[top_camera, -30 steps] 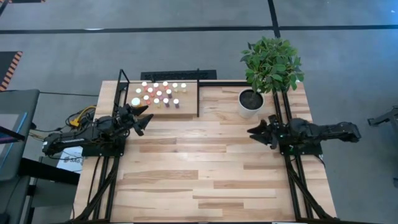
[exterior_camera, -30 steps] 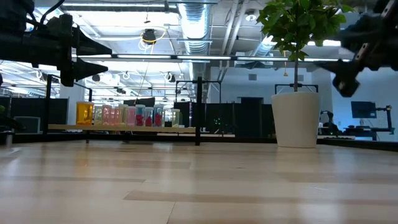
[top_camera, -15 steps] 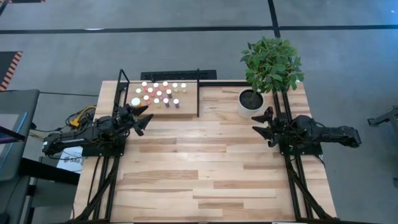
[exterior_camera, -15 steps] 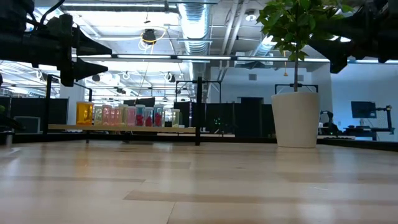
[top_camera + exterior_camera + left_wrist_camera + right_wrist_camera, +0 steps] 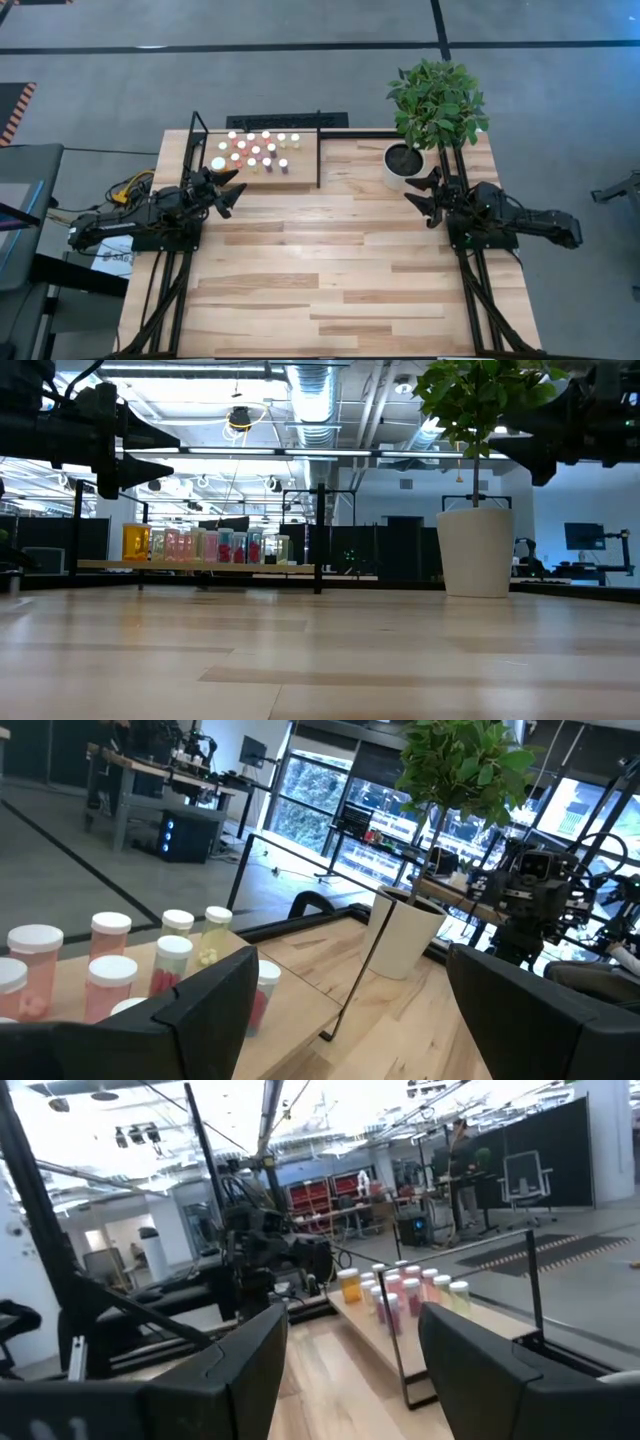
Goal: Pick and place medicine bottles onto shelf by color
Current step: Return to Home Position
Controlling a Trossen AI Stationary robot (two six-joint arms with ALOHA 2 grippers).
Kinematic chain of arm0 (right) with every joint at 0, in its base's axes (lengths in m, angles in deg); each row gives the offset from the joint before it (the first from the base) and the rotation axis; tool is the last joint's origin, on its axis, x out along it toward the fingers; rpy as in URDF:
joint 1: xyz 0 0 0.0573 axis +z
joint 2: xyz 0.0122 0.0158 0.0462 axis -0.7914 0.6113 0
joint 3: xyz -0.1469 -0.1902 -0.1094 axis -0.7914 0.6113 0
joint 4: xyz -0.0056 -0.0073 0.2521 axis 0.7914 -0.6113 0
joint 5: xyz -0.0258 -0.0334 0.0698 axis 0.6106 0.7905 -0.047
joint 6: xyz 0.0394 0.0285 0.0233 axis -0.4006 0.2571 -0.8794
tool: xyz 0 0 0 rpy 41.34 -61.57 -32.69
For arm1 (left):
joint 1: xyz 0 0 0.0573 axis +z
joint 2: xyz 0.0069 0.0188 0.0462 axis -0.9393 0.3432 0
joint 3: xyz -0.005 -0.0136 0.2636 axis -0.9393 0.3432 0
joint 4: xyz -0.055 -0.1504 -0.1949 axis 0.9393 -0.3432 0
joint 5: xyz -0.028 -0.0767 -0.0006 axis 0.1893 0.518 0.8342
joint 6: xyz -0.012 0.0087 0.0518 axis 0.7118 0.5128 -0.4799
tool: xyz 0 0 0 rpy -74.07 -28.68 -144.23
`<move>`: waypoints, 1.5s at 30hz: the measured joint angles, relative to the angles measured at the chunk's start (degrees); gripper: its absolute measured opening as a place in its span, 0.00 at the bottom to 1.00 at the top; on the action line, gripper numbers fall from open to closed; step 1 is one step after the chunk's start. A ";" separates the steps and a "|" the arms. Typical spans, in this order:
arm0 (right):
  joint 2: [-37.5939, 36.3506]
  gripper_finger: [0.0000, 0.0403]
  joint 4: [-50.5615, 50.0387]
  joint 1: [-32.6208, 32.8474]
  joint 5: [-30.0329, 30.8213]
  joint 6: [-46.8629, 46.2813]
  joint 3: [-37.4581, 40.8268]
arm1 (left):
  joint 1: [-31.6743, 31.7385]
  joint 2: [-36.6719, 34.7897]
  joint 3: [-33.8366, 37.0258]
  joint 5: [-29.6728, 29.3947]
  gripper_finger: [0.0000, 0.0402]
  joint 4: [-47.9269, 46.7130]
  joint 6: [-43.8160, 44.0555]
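From above the bottles (image 5: 256,150) are small dots, though their colours still show, and in the left wrist view a finger (image 5: 200,1010) hides some, the edge cuts others.

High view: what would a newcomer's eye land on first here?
First, the cluster of medicine bottles, showing as bright dots on the shelf at the table's far left corner, and the leafy plant in its white pot at the far right. Next come the two dark arms facing each other across the table. The left gripper is beside the shelf and the right gripper beside the pot, both open and empty.
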 joint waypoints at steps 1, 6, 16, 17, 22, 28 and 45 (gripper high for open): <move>-0.02 0.62 -0.17 -0.06 0.01 -0.01 0.01 | 0.00 -0.02 0.02 0.00 0.78 0.00 0.00; -0.02 0.62 -2.17 -0.07 0.00 -0.04 0.00 | 0.00 -0.02 0.02 0.00 0.78 0.00 0.00; -0.02 0.62 -8.10 -0.07 -0.02 -0.19 -0.01 | 0.00 -0.02 0.00 0.00 0.78 0.00 0.00; 0.00 0.62 -8.81 -0.07 -0.02 -0.19 0.00 | 0.02 -0.02 0.01 0.00 0.78 0.00 0.00; -0.02 0.62 -9.32 -0.07 -0.20 -0.18 0.01 | 0.00 -0.02 0.02 0.02 0.78 0.00 0.00; -0.01 0.62 -9.36 -0.07 -0.20 -0.16 0.01 | 0.01 -0.02 0.01 0.01 0.78 0.00 0.00; 0.00 0.62 -9.54 -0.07 -0.18 -0.14 0.00 | 0.00 -0.02 0.00 0.00 0.78 0.00 0.00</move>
